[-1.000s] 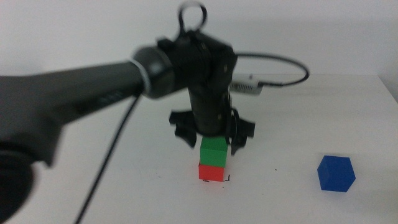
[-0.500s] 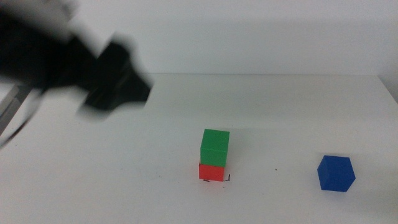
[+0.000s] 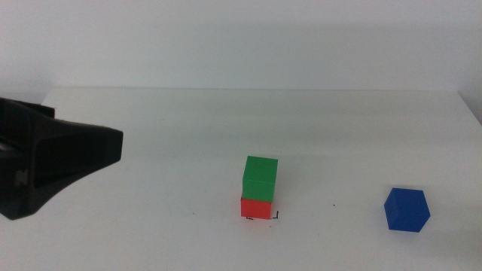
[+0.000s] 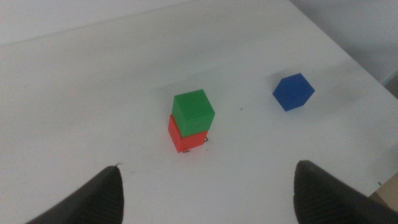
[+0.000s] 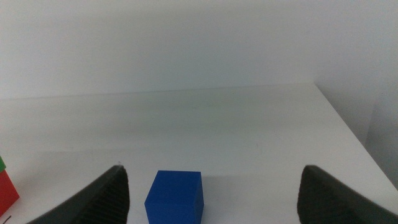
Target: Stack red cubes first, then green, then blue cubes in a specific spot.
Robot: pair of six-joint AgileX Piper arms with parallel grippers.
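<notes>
Stack: we found green (image 3: 260, 178) on red (image 3: 256, 207) at the marks (image 3: 276, 216) | blue (image 3: 407, 210) apart, unstacked | left gripper (image 4: 205, 193) wide open, clear | right gripper (image 5: 211, 193) open, facing blue, presumably next.

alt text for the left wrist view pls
A green cube sits on a red cube on a white table, with a blue cube apart to one side. The left hand is open, clear of them.
</notes>
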